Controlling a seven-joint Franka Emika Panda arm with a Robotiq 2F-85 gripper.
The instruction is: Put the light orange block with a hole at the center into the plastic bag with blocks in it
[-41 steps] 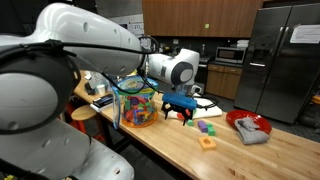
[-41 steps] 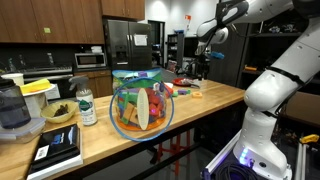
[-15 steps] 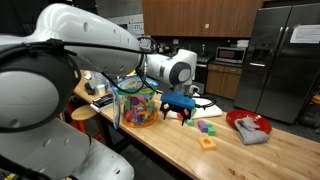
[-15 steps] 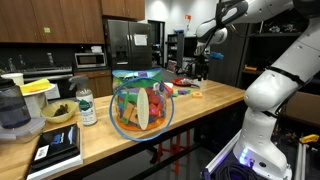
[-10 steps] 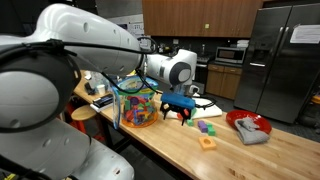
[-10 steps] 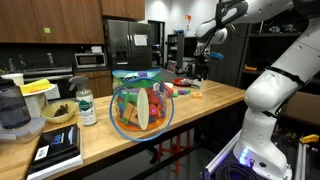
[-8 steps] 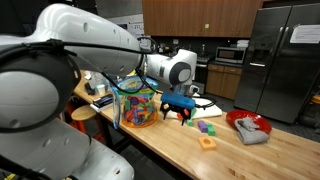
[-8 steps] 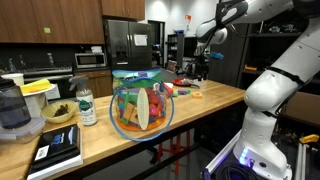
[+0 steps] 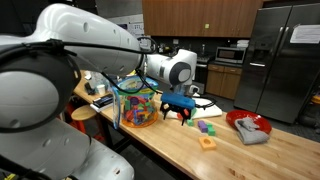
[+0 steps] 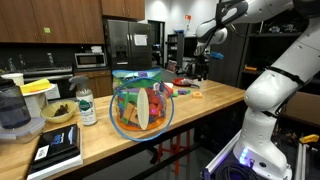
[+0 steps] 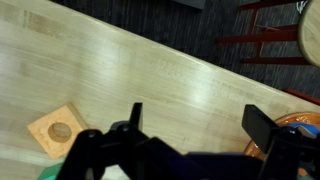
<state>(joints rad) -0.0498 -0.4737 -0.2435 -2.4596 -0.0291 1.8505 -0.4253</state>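
Gripper (image 9: 180, 112) is hanging over the wooden counter (image 9: 168, 148) just beside the plastic bag (image 9: 137, 103). Its jaws are standing wide, gripping and touching nothing. Light orange block (image 9: 207, 142) is lying flat farther from the bag, outside the fingers (image 11: 135, 112) in the wrist view. Green and purple blocks (image 9: 205, 127) are sitting near it. Red bowl (image 9: 236, 118) is sitting farthest from the bag.

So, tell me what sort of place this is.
Most likely a kitchen, perhaps in an office or lab: a steel fridge, a microwave below wooden cabinets, and a long wooden counter.
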